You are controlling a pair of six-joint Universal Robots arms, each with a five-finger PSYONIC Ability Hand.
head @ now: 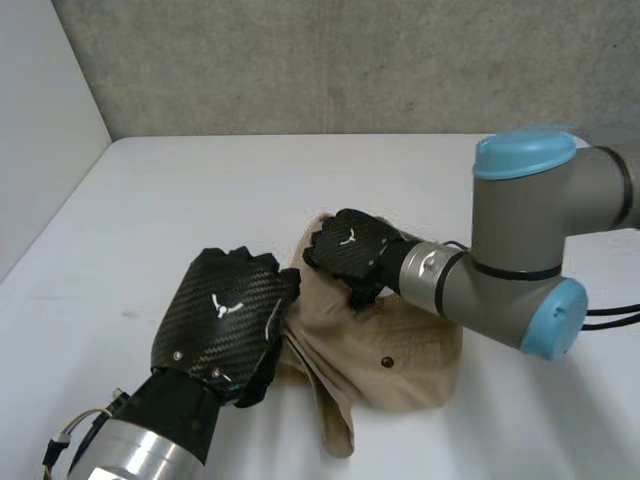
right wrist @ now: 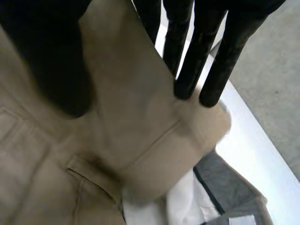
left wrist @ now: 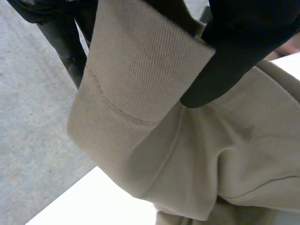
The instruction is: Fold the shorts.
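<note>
White counter (head: 200,200) before a grey concrete wall (head: 350,60). Centre-right on the counter: beige shorts (head: 390,350), bunched and partly doubled over, not yet a flat fold.

Left hand (head: 225,320): at the near-left edge of the shorts. Grasps a hemmed band (left wrist: 140,70) of the cloth, pinched between thumb (left wrist: 234,56) and fingers (left wrist: 65,51), with the band raised above the counter. Judged purpose: a hold on one leg opening, so that the shorts can be lifted.

Right hand (head: 350,250): at the far edge of the shorts, palm down. Not yet closed on a raised fold between straight fingers (right wrist: 187,70) and opposing thumb (right wrist: 47,61), beside a pocket opening (right wrist: 89,171). Judged purpose: second hold point, for tension between the two grasps and to stop the garment sliding.

Step in hand, as judged: taking hold of the shorts with both hands. Progress: early to middle; irregular outline, with one tail of cloth (head: 340,430) trailing toward the near counter edge.

Next move: close the right hand on the cloth, then lift the whole shorts up between both hands. Risk: thick hem slipping from a shallow pinch.
</note>
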